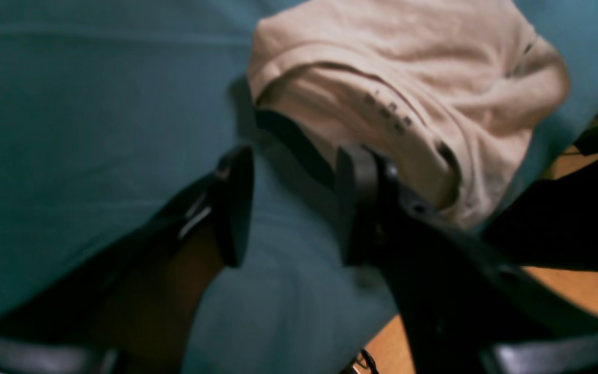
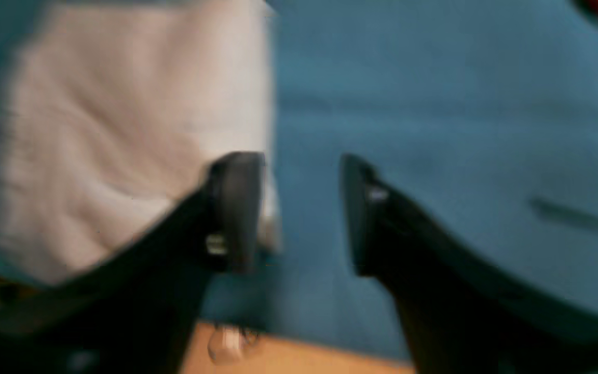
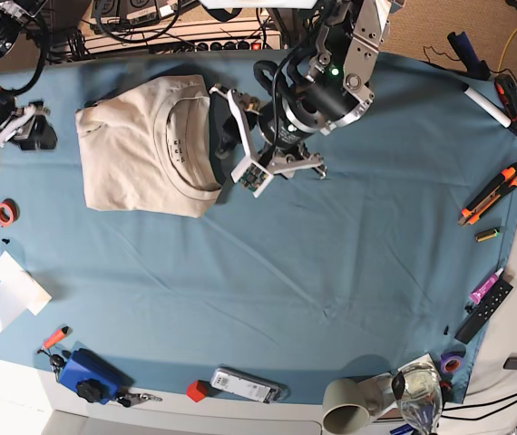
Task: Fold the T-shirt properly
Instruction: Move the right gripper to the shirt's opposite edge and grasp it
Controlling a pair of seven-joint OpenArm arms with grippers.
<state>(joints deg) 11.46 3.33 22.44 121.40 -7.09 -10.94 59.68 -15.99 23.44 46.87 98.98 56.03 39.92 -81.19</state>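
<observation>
The beige T-shirt (image 3: pixel 141 149) lies folded into a rough rectangle at the back left of the teal table cloth (image 3: pixel 331 272), collar side facing right. In the left wrist view the T-shirt (image 1: pixel 423 67) shows its ribbed collar and small neck print. My left gripper (image 1: pixel 294 208) is open and empty, just off the collar edge, over the cloth; in the base view it (image 3: pixel 231 136) is beside the shirt's right edge. My right gripper (image 2: pixel 296 213) is open and empty in a blurred view, with the T-shirt (image 2: pixel 122 130) to its left. In the base view it (image 3: pixel 9 131) is at the table's left edge.
A red tape roll (image 3: pixel 4 213) and a white paper cup (image 3: pixel 4 304) lie at the left. A blue object (image 3: pixel 86 373), a silver remote (image 3: pixel 248 385), a mug (image 3: pixel 349 405) and a glass (image 3: pixel 417 390) line the front edge. An orange cutter (image 3: pixel 490 195) and a marker (image 3: pixel 482 106) lie at the right.
</observation>
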